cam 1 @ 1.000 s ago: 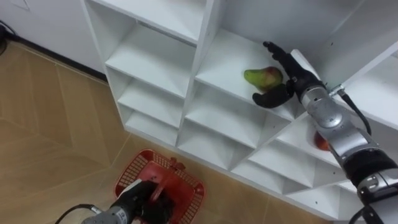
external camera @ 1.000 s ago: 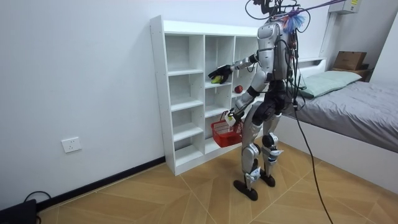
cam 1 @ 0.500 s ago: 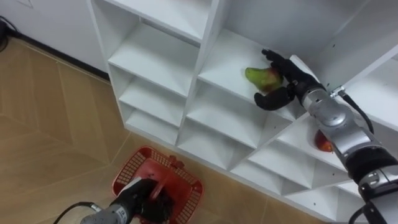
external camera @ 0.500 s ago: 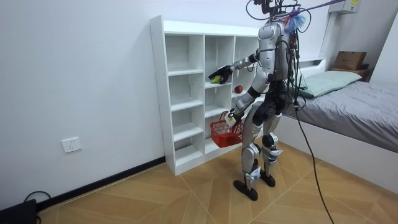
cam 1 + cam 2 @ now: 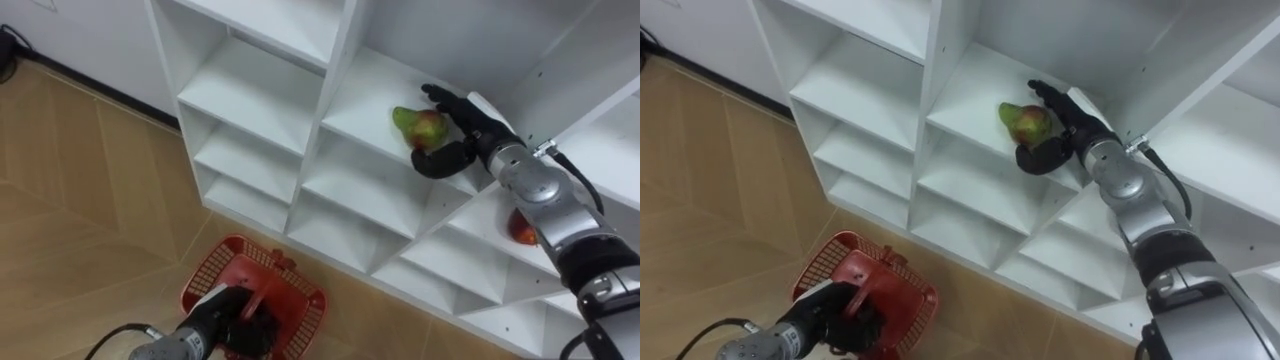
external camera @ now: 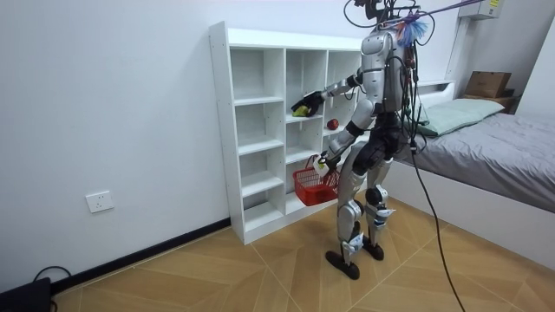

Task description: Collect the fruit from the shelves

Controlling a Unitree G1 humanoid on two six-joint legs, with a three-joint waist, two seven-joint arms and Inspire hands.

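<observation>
Clamping the fruit (image 5: 420,124) on the shelf (image 5: 362,98), right hand (image 5: 472,136) curls round it; left hand (image 5: 226,318) grips basket (image 5: 303,291). Light, bruisable: hold its belly.

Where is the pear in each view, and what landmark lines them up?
Left eye view: pear upper right of centre, on a shelf, in the right robot hand.
Right eye view: pear just above centre, same shelf.
Room view: pear upper middle, at that robot hand.
Shared landmark: red basket, below the pear in all three.
</observation>
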